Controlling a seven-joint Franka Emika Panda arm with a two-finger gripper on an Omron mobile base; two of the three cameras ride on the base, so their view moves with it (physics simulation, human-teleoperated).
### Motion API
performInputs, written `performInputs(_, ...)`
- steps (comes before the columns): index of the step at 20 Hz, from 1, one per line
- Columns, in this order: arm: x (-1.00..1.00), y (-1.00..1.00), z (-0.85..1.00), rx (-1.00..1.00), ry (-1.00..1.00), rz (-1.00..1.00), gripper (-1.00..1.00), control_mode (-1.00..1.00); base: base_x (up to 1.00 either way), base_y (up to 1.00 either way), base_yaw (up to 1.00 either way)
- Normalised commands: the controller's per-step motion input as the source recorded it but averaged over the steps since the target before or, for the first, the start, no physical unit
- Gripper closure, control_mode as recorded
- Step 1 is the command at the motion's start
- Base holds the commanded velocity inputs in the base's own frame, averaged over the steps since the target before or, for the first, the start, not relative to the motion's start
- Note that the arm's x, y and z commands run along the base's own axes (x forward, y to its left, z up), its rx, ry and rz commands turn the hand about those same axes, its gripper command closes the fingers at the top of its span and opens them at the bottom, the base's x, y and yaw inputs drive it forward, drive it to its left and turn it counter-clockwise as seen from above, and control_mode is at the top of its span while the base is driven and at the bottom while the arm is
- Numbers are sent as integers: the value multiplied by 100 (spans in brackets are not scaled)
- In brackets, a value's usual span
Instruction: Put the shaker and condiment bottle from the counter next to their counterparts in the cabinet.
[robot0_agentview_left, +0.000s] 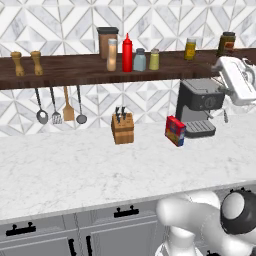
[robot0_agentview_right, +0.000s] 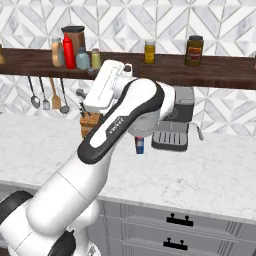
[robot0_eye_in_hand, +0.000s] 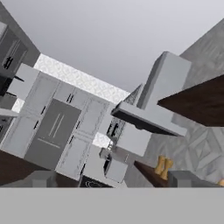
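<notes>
Jaws first: you can tell from the hand view that they are parted. In the left base view the white hand (robot0_agentview_left: 239, 79) sits raised at the right edge, level with the cabinet (robot0_agentview_left: 75, 70) and well to the right of the bottle group.

Nearest you lies the counter (robot0_agentview_left: 75, 170), white marble with faint grey veins over grey drawer fronts with black handles. On it stand a wooden knife block (robot0_agentview_left: 123, 128), a small red box (robot0_agentview_left: 175, 130) and a dark coffee machine (robot0_agentview_left: 199, 106).

Beyond, on the dark wooden cabinet board, you have four items in a tight row: the condiment bottle (robot0_agentview_left: 112, 55), slim, tan-orange; the red squeeze bottle (robot0_agentview_left: 127, 53) just beside it; the pale blue-grey shaker (robot0_agentview_left: 140, 60); then the shaker (robot0_agentview_left: 154, 59), olive-yellow with a grey cap. A brown canister (robot0_agentview_left: 106, 40) stands behind them. Two wooden mills (robot0_agentview_left: 26, 63) stand far left.
</notes>
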Motion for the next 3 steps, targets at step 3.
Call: performInputs(3,-94,0,-19,6,0,-29,-100,-100,0,0,0)
